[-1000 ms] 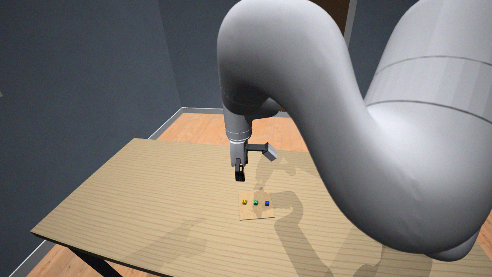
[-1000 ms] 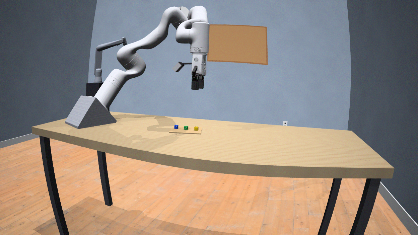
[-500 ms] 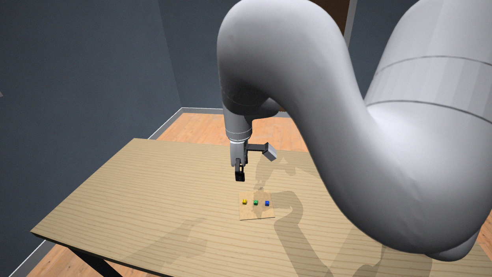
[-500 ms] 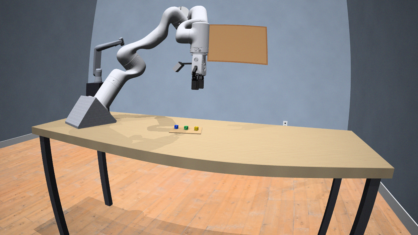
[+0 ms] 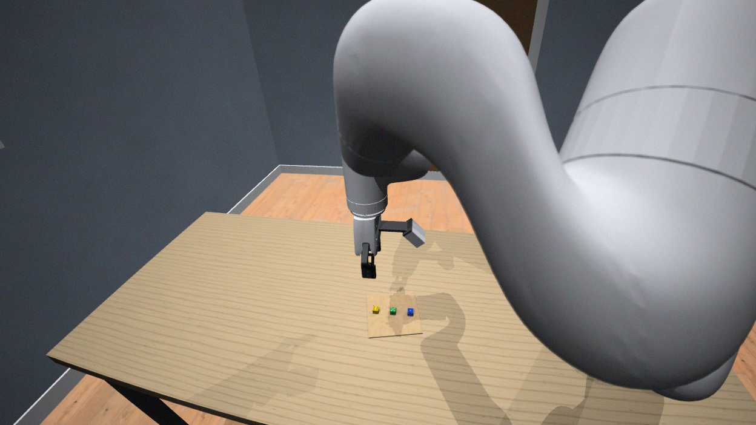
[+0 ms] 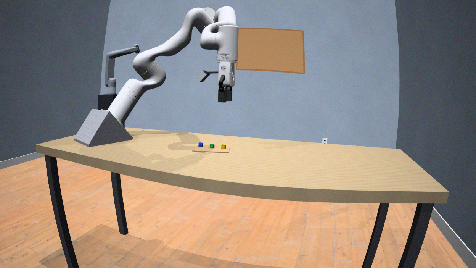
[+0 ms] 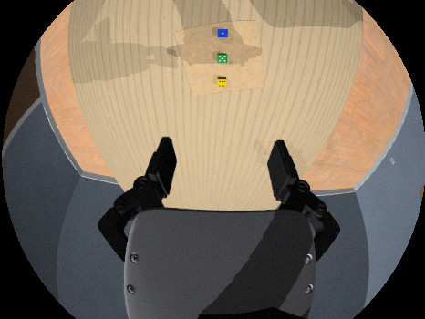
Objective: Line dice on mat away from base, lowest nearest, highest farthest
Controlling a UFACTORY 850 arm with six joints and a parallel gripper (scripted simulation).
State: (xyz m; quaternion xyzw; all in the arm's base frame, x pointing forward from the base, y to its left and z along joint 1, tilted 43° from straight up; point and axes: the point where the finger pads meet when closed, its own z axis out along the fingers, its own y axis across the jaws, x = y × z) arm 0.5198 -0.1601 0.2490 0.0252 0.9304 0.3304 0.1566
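A tan mat (image 5: 394, 329) (image 6: 219, 150) (image 7: 249, 71) lies flat on the table. Three small dice stand on it in a row, apart from each other. The blue die (image 5: 410, 312) (image 6: 200, 144) (image 7: 222, 34) is nearest the robot's base. The green die (image 5: 392, 310) (image 6: 211, 145) (image 7: 222, 57) is in the middle. The yellow die (image 5: 375, 309) (image 6: 223, 146) (image 7: 222, 82) is farthest. My gripper (image 5: 368, 270) (image 6: 224, 97) (image 7: 222, 149) is open and empty. It hangs high above the table, above and a little beyond the yellow die.
The wooden table (image 5: 211, 295) (image 6: 299, 170) carries the arm's grey wedge base (image 6: 99, 129) at one end. The arm (image 5: 528, 184) fills the right of the top view. A brown board (image 6: 270, 49) hangs on the back wall.
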